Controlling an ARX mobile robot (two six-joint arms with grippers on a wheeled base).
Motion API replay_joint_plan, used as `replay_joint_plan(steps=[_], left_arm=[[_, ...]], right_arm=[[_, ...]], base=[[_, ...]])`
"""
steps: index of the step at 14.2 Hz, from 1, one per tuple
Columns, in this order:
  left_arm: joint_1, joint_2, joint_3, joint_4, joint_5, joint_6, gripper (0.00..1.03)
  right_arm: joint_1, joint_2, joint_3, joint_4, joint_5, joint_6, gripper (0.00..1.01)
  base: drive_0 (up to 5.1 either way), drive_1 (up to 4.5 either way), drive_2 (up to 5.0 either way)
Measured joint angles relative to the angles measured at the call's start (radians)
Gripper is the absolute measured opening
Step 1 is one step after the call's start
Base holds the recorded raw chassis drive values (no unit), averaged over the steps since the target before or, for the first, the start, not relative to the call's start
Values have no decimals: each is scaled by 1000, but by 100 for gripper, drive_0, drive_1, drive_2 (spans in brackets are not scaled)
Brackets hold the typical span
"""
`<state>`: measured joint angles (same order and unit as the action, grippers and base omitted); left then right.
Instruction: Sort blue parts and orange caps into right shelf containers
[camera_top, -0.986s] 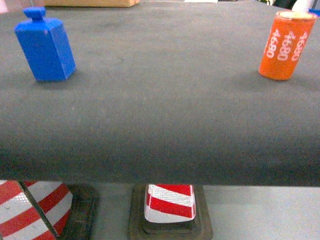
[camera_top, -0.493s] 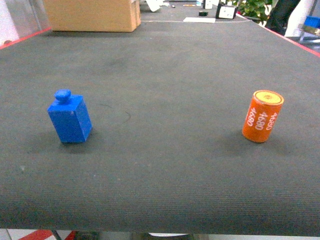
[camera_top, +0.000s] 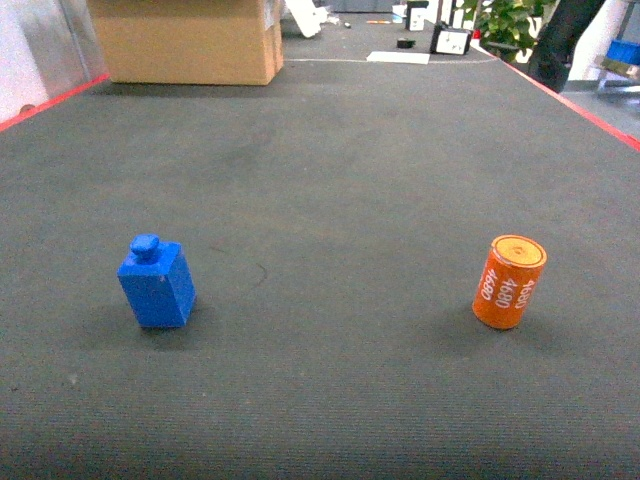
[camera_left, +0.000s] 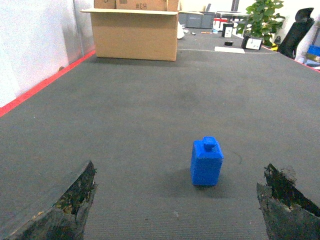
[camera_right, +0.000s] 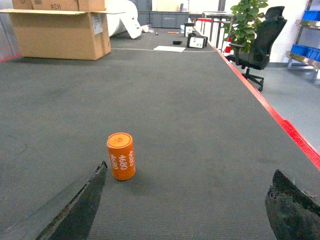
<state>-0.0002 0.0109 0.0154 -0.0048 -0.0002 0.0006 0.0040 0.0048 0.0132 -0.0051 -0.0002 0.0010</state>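
Blue part (camera_top: 157, 283) and orange cap (camera_top: 509, 282) stand apart; claws cropped.

A blue part (camera_top: 157, 285), a square block with a round knob on top, stands upright on the left of the dark tabletop (camera_top: 330, 180), well apart from an upright orange cap (camera_top: 509, 282) printed 4680 on the right.

The blue part (camera_top: 157, 283) is a plain bright blue. The orange cap (camera_top: 509, 282) is orange with white "4680" printed on its side and a yellowish top. The tabletop (camera_top: 340, 180) is dark grey, edged in red. The cardboard box (camera_top: 185, 40) is tan.
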Motion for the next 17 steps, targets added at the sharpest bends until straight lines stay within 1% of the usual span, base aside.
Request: replay_joint_plan(steps=[17], left_arm=[[0, 0, 0, 0, 0, 0, 98]], right_arm=[[0, 0, 0, 0, 0, 0, 98]], base=[[0, 0, 0]])
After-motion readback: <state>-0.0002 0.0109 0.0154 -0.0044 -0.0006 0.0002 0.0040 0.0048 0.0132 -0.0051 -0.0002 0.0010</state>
